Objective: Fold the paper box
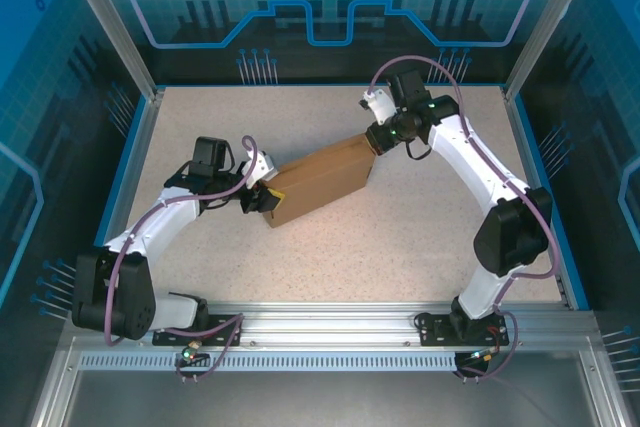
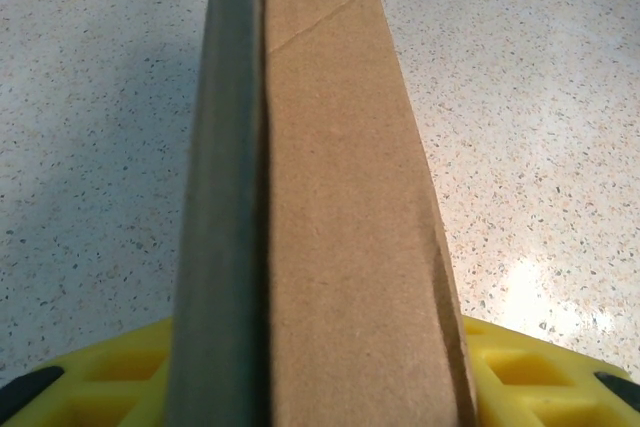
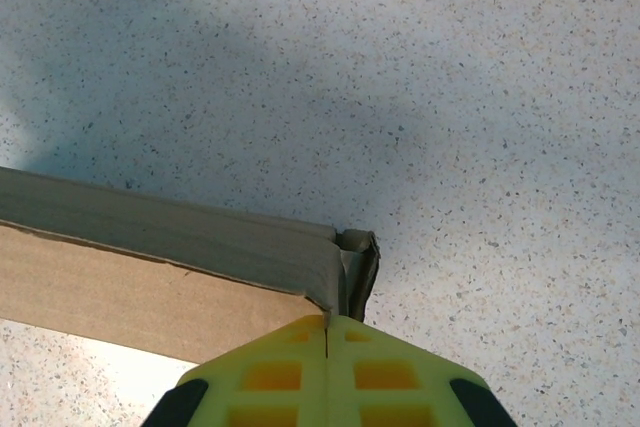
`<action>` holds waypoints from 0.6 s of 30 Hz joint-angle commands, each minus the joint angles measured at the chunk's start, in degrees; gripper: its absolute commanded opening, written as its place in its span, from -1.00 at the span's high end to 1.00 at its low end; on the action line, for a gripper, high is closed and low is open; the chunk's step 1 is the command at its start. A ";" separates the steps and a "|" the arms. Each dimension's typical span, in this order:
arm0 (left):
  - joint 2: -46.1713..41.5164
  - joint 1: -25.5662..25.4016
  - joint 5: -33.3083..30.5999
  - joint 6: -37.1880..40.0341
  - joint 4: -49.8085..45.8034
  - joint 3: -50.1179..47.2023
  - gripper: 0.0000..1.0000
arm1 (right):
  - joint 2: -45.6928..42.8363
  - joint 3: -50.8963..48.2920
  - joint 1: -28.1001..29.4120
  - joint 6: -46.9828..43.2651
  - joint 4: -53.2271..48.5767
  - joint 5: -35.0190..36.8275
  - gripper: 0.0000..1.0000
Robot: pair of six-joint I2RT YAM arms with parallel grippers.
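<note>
Brown corrugated paper box (image 1: 318,184), shallow rectangular; speckled matte table (image 1: 430,232).

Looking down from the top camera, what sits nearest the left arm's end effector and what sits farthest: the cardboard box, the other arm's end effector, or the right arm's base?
From the left end effector:
1. The paper box, gripped at its left end, mid-table.
2. The right end effector, at the box's far right corner.
3. The right arm's base, at the near edge, right side.
</note>
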 commanded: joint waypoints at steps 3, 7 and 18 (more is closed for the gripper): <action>0.74 0.37 -0.45 -0.07 2.06 1.83 0.10 | 0.63 -2.48 -0.47 0.37 -0.49 0.42 0.94; 0.88 0.33 -0.45 -0.16 2.05 1.81 0.10 | -0.35 -5.64 -0.89 0.35 1.71 1.22 0.94; 0.96 0.38 -0.64 -0.88 2.40 1.88 0.05 | -4.50 -10.18 -1.44 0.63 6.20 1.77 0.96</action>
